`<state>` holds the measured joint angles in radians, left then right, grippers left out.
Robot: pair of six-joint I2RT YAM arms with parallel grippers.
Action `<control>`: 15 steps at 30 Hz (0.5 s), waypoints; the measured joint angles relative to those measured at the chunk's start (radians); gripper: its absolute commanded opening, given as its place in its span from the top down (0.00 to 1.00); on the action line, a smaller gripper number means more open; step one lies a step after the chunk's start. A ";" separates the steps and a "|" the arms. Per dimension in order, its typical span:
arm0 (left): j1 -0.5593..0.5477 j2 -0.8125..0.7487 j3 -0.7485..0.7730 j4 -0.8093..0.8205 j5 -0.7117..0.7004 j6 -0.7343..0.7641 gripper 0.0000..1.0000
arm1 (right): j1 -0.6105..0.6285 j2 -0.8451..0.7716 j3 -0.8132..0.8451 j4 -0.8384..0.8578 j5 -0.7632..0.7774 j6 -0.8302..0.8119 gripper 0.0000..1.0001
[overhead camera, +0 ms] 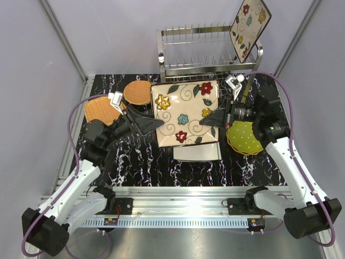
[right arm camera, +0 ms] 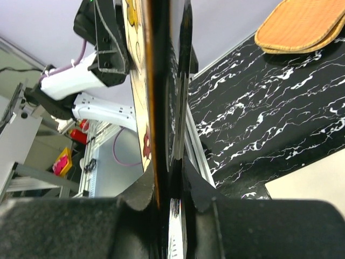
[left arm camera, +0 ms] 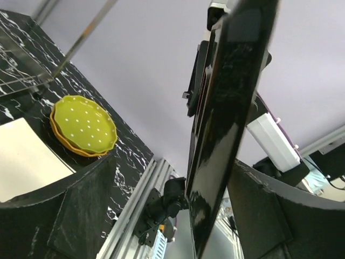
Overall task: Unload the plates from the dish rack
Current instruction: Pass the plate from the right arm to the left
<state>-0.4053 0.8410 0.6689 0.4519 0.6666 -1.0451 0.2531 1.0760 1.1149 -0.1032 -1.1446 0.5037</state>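
A large square flower-patterned plate (overhead camera: 186, 113) hangs roughly level above the table's middle, over a stack of cream square plates (overhead camera: 197, 152). My right gripper (overhead camera: 208, 122) is shut on its right edge; in the right wrist view both fingers (right arm camera: 141, 189) press on the plate (right arm camera: 160, 81). My left gripper (overhead camera: 157, 124) is open astride the left edge. In the left wrist view the plate's dark underside (left arm camera: 226, 108) stands near one finger (left arm camera: 264, 216), with a wide gap to the other. A second flower-patterned plate (overhead camera: 249, 24) leans at the right end of the dish rack (overhead camera: 205, 54).
Orange woven plates (overhead camera: 102, 110) (overhead camera: 138, 91) lie at the left. A lime-green dotted plate (overhead camera: 245, 137) rests on an orange one at the right, also in the left wrist view (left arm camera: 83, 124). Grey walls enclose the black marbled table (overhead camera: 135, 162).
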 measured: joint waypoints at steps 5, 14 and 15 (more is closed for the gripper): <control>0.000 0.045 0.017 0.029 0.040 -0.013 0.32 | 0.027 0.009 -0.006 -0.007 0.001 -0.032 1.00; 0.000 0.080 0.043 0.013 0.071 0.002 0.59 | 0.061 0.051 -0.007 -0.027 0.029 -0.086 1.00; 0.000 0.083 0.045 0.005 0.073 0.006 0.68 | 0.063 0.055 -0.007 -0.034 0.035 -0.089 1.00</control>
<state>-0.4053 0.9237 0.7143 0.4568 0.7399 -1.0386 0.3157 1.1305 1.1080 -0.1368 -1.1099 0.4145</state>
